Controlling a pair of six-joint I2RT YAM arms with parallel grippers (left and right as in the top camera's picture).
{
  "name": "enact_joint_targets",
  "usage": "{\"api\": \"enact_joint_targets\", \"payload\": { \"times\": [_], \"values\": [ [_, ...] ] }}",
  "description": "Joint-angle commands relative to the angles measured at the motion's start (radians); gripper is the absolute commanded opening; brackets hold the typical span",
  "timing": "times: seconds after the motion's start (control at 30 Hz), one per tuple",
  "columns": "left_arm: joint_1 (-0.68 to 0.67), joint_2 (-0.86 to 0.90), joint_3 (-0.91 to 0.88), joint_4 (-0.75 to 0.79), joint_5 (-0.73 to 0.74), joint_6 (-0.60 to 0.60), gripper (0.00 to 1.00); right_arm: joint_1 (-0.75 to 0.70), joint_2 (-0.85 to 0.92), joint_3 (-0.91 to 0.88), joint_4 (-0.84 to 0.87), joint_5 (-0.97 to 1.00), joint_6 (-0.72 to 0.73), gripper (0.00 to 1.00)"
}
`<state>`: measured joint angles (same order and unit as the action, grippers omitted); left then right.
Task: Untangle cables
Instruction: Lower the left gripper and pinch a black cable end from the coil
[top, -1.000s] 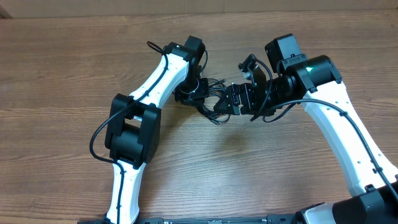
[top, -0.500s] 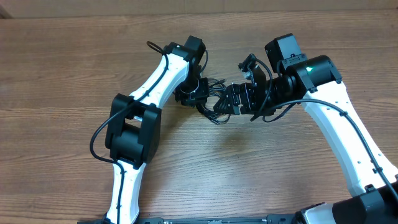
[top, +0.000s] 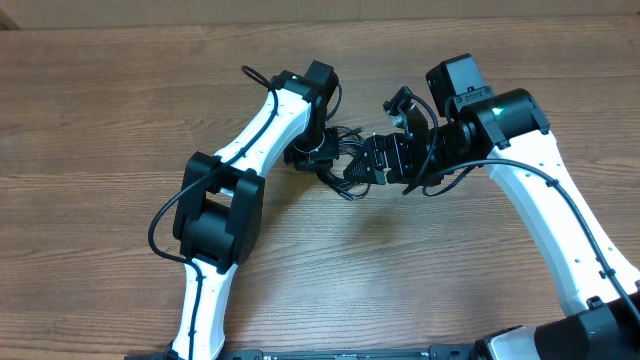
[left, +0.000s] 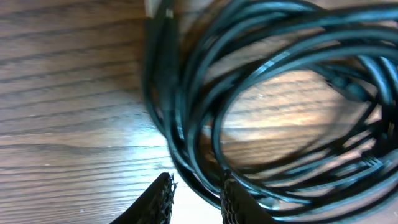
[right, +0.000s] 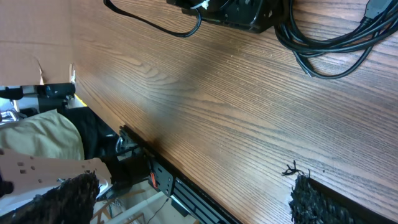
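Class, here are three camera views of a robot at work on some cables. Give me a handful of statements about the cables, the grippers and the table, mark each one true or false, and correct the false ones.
1. The right gripper has its jaws wide apart with nothing between them. True.
2. The cables lie as separate straight lines, well apart from each other. False: they form one coiled bundle of overlapping loops.
3. In the left wrist view, cable strands run down between the fingers of the left gripper. True.
4. The table has a plain white top. False: it is brown with wood grain.
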<state>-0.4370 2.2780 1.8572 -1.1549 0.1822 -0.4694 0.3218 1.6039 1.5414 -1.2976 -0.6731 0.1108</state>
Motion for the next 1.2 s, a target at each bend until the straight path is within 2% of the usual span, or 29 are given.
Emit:
{"api": "enact_joint_targets", "payload": {
  "times": [0.0, 0.37, 0.63, 0.87, 1.0, 1.17],
  "values": [
    [-0.001, 0.011, -0.018, 0.004, -0.044, -0.026, 0.29, 0.005, -0.002, -0.011, 0.005, 0.000, -0.003, 1.00],
    [-0.001, 0.011, -0.020, 0.038, -0.043, -0.025, 0.24, 0.005, -0.002, -0.011, -0.001, 0.002, -0.003, 1.00],
    [-0.002, 0.011, -0.024, 0.068, -0.051, -0.026, 0.33, 0.005, -0.002, -0.011, 0.003, 0.022, -0.003, 1.00],
    [-0.002, 0.011, -0.024, 0.077, -0.059, -0.025, 0.21, 0.005, -0.002, -0.011, 0.003, 0.023, -0.003, 1.00],
    [-0.002, 0.011, -0.026, 0.081, -0.059, -0.025, 0.26, 0.005, -0.002, -0.011, 0.006, 0.026, -0.003, 1.00],
    [-0.002, 0.011, -0.045, 0.089, -0.060, -0.025, 0.27, 0.005, -0.002, -0.011, 0.006, 0.026, -0.003, 1.00]
  ]
}}
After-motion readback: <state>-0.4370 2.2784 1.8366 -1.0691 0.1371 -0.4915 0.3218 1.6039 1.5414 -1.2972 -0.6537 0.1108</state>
